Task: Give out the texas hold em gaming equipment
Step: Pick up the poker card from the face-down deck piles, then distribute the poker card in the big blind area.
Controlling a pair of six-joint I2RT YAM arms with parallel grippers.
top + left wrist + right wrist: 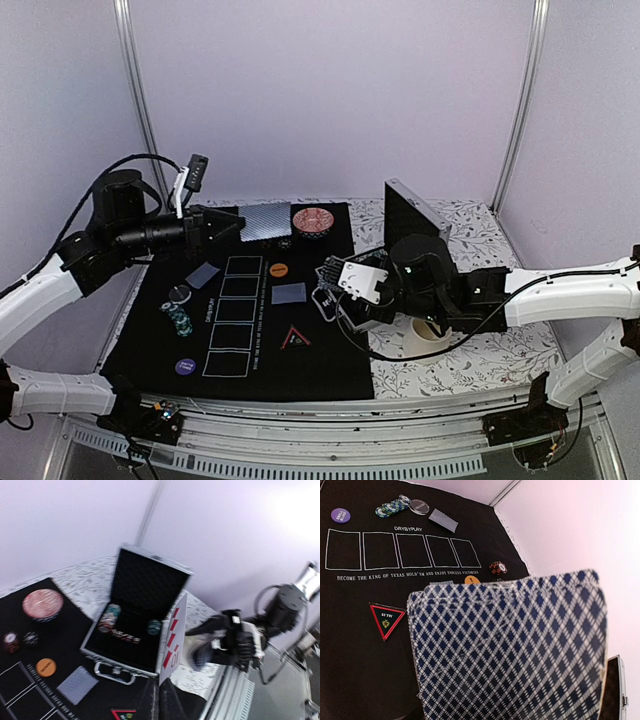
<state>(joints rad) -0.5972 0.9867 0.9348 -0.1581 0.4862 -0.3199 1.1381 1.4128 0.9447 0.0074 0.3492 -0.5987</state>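
My left gripper (232, 226) hangs raised over the far side of the black mat (330, 370), shut on one playing card (265, 222). In the left wrist view that card (173, 637) stands on edge above the fingertips (150, 700) and shows red diamonds. My right gripper (332, 288) hovers at the mat's right side, shut on a deck of blue-diamond-backed cards (510, 655) that hides its fingers. Two single cards (203, 274) (288, 293) lie face down on the mat. Nearby lie a chip stack (180, 318), a black disc (178, 293), an orange disc (279, 269), a purple disc (185, 366) and the red triangle (296, 338).
An open black case (137, 625) with chips inside (109, 617) sits off the mat's far right edge. A red patterned bowl (313, 221) stands at the far edge of the mat. A white cup (430, 335) sits under the right arm. Two small chip stacks stand near the bowl.
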